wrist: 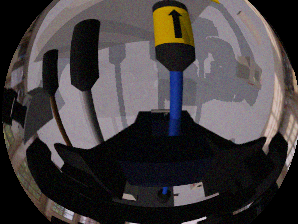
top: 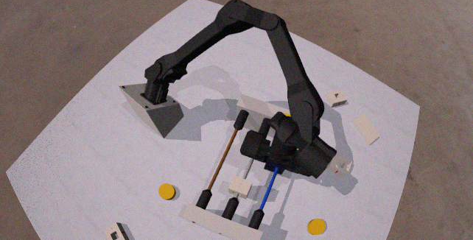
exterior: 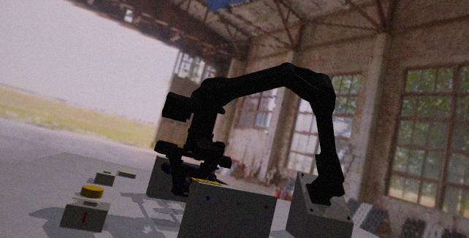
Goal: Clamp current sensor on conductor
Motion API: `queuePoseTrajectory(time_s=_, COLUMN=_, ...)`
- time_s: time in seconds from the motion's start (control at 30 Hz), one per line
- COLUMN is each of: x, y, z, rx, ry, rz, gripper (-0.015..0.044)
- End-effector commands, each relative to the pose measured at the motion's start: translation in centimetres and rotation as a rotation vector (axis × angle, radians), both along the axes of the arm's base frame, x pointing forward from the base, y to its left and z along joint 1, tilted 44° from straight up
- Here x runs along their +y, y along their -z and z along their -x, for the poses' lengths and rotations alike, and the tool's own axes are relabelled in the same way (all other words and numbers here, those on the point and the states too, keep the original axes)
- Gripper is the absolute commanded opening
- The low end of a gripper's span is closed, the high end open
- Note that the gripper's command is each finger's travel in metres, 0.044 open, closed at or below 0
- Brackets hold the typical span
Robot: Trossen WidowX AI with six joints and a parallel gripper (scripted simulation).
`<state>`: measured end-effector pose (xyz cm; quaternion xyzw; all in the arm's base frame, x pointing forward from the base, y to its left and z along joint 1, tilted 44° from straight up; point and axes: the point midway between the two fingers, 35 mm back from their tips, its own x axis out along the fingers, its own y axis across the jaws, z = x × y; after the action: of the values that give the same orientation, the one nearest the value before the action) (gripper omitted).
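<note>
The blue conductor (top: 268, 191) (wrist: 176, 95) runs between two upright end blocks. Its far black end carries a yellow band (wrist: 173, 27) with a black arrow, which points up in the wrist view; the LOAD lettering is hidden. The dark blue sensor (top: 274, 166) (wrist: 165, 171) lies across this conductor, which enters its far side and shows again on the near side. My gripper (exterior: 190, 184) (wrist: 164, 127) is shut on the sensor, with a finger at either side. The sensor's halves look brought together around the conductor. Its latch and its arrow cannot be made out.
A grey conductor (top: 248, 168) with a cream block (top: 240, 187) on it and a brown conductor (top: 222, 159) run alongside. The near end block (top: 221, 224) and far end block (top: 250, 107) bound them. Yellow discs (top: 166, 191) (top: 317, 227) and several pale blocks lie around.
</note>
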<state>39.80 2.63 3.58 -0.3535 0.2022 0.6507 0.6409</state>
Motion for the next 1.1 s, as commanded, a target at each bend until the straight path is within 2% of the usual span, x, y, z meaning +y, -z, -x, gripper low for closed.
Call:
queuePoseTrajectory(time_s=0.0, x=0.0, y=0.0, z=-0.2, rx=0.002, ry=-0.001, rz=0.001, gripper=0.0000)
queuePoseTrajectory(time_s=0.53, x=0.8, y=-0.8, z=-0.5, rx=0.001, ry=-0.001, rz=-0.001, gripper=0.0000)
queuePoseTrajectory(time_s=0.9, x=1.7, y=0.2, z=-0.6, rx=-0.002, ry=-0.004, rz=0.001, gripper=0.0000)
queuePoseTrajectory(time_s=1.07, x=1.3, y=-0.2, z=-0.6, rx=-0.005, ry=-0.004, rz=0.002, gripper=0.0131)
